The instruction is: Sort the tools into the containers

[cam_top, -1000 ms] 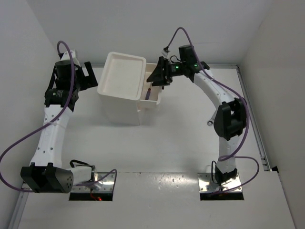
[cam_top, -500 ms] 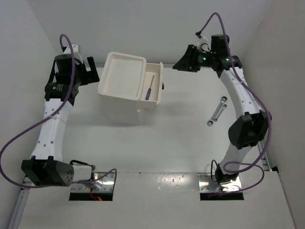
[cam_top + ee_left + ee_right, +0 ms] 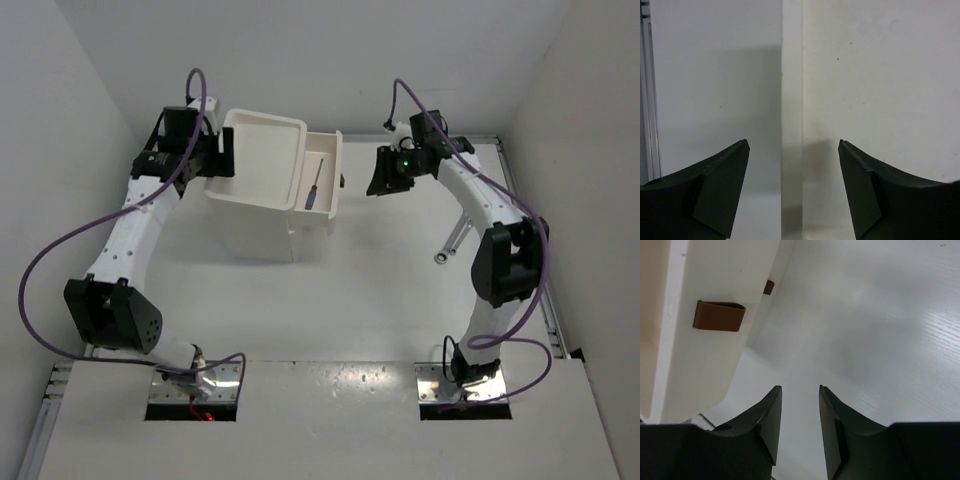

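Two shifts | left claw now beside drawer unit | right claw nearer knob

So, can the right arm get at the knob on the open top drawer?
Probably yes. The right end effector hangs just beside the open drawer, open and empty, and the wrist view shows the brown knob close ahead with nothing in between.
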Available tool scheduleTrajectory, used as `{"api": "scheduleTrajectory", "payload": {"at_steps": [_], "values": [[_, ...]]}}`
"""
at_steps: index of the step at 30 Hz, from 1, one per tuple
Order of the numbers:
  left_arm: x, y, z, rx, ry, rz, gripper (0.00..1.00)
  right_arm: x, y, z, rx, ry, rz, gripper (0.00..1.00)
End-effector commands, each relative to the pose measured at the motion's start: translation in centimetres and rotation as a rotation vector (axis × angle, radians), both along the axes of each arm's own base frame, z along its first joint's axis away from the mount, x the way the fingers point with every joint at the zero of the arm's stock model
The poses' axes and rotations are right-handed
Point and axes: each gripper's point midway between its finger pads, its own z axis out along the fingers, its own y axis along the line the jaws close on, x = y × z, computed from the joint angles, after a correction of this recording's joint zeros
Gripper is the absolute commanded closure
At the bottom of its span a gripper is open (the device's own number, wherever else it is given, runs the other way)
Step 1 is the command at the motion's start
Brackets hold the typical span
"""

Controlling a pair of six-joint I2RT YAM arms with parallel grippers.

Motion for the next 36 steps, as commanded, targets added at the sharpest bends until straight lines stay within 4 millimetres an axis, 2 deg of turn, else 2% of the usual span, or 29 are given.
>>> {"api": "scheduleTrajectory", "payload": {"at_steps": [1, 3, 5, 11, 12, 15, 18, 19, 21, 22, 25, 26, 28, 33, 36], "values": [[0.3, -0.1, 0.8, 0.053, -0.003, 0.011, 0.23, 1.9, -0.1, 0.6, -0.077, -0.099, 0.013, 0.64], [0.9, -0.3, 0.1, 0.074, 0.011, 0.012, 0.27, 2.2, 0.8, 0.6, -0.095, -0.121, 0.042, 0.64], [0.9, -0.6, -0.2, 0.083, 0.023, -0.003, 0.38, 2.7, 1.0, 0.6, -0.124, -0.140, 0.043, 0.64], [1.3, -1.1, -1.2, 0.096, 0.051, -0.018, 0.83, 3.0, 2.9, -0.5, -0.207, -0.187, 0.107, 0.64], [1.3, -1.1, -1.2, 0.096, 0.051, -0.018, 0.83, 3.2, 3.6, 0.1, -0.217, -0.222, 0.125, 0.64], [1.3, -1.1, -1.8, 0.099, 0.071, -0.019, 0.96, 3.6, 5.1, -1.0, -0.258, -0.238, 0.160, 0.63], [1.4, -1.0, -1.4, 0.105, 0.061, -0.024, 1.00, 3.8, 6.5, -1.7, -0.257, -0.237, 0.186, 0.63], [1.4, -1.0, -1.4, 0.105, 0.061, -0.024, 1.00, 3.8, 7.3, -1.0, -0.249, -0.256, 0.196, 0.63], [1.3, -1.0, -1.8, 0.106, 0.070, -0.024, 1.00, 3.9, 8.9, -1.2, -0.243, -0.268, 0.220, 0.63], [1.2, -1.2, -2.2, 0.102, 0.081, -0.034, 1.00, 4.1, 9.5, -0.3, -0.234, -0.291, 0.226, 0.63], [1.0, -1.4, -2.4, 0.095, 0.091, -0.045, 1.00, 3.9, 11.6, -0.1, -0.218, -0.310, 0.252, 0.63], [0.9, -1.8, -2.4, 0.084, 0.092, -0.062, 1.00, 3.8, 11.8, -0.5, -0.214, -0.300, 0.259, 0.63], [0.9, -2.4, -2.4, 0.077, 0.092, -0.081, 1.00, 3.7, 13.4, 0.3, -0.192, -0.334, 0.272, 0.63], [0.7, -2.8, -2.8, 0.072, 0.102, -0.109, 1.00, 4.2, 15.2, 0.2, -0.158, -0.357, 0.277, 0.63], [0.6, -3.1, -2.8, 0.067, 0.102, -0.131, 1.00, 4.3, 16.5, 0.9, -0.083, -0.370, 0.277, 0.63]]}}
